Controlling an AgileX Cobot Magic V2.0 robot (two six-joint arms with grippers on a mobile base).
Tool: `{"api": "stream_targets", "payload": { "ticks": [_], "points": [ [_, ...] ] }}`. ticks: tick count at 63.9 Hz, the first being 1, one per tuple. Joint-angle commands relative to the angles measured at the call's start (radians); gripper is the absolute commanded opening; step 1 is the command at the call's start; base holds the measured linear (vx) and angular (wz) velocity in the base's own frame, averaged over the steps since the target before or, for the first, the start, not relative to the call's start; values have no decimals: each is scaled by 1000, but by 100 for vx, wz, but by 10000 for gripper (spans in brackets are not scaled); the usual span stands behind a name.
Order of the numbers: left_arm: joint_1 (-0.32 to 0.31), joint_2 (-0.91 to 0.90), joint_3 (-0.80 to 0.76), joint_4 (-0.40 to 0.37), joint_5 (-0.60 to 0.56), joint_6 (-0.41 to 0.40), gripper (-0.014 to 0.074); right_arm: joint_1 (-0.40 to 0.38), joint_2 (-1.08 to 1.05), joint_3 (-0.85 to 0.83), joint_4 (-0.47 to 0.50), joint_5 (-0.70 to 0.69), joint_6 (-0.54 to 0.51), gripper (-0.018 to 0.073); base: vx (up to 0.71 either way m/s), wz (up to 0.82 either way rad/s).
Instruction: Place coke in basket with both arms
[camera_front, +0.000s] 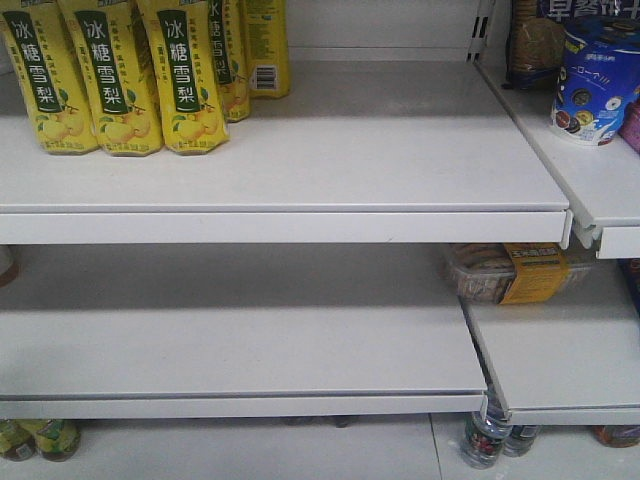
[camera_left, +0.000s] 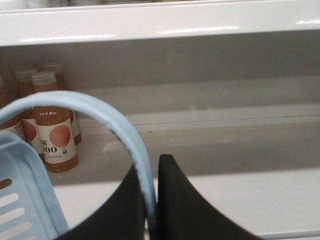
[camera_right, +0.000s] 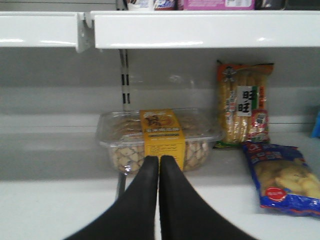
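White shelves (camera_front: 300, 170) show no coke; the left claw (camera_left: 151, 200) is clamped on the basket (camera_left: 20, 200) handle (camera_left: 127, 132). The right claw (camera_right: 159, 185), pressed together and empty, should part before seeking it

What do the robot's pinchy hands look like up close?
Each end effector has two smooth, plain black fingers, wide at the bottom and curving to thin tips. You can see the left one and the right one. No cables, stickers or markings show on them.

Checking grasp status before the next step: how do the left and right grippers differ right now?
The left gripper has its jaws shut on the basket handle; the right gripper has its jaws pressed together on nothing. The left faces orange juice bottles; the right faces a clear biscuit box. Both are black.
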Motion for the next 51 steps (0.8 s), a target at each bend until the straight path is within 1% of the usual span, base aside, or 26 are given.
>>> {"api": "stream_targets", "payload": {
  "ticks": [1, 2, 7, 19, 26, 51],
  "points": [
    [0, -21, -10, 41, -162, 41, -6, 63, -23, 18, -60, -103, 62, -9, 0, 0],
    [0, -21, -10, 41, -162, 41, -6, 71, -23, 17, -57, -85, 61, -9, 0, 0],
    [0, -21, -10, 41, -162, 41, -6, 91, -23, 16, -53, -79, 58, -9, 0, 0],
    [0, -21, -10, 41, -162, 41, -6, 98, -23, 17, -60, -78, 110, -9, 0, 0],
    [0, -21, -10, 41, -162, 41, -6, 114, -23, 17, -60, -78, 110, -9, 0, 0],
    [0, -21, -10, 41, -162, 41, -6, 111, -21, 17, -59, -84, 109, -9, 0, 0]
  ]
}}
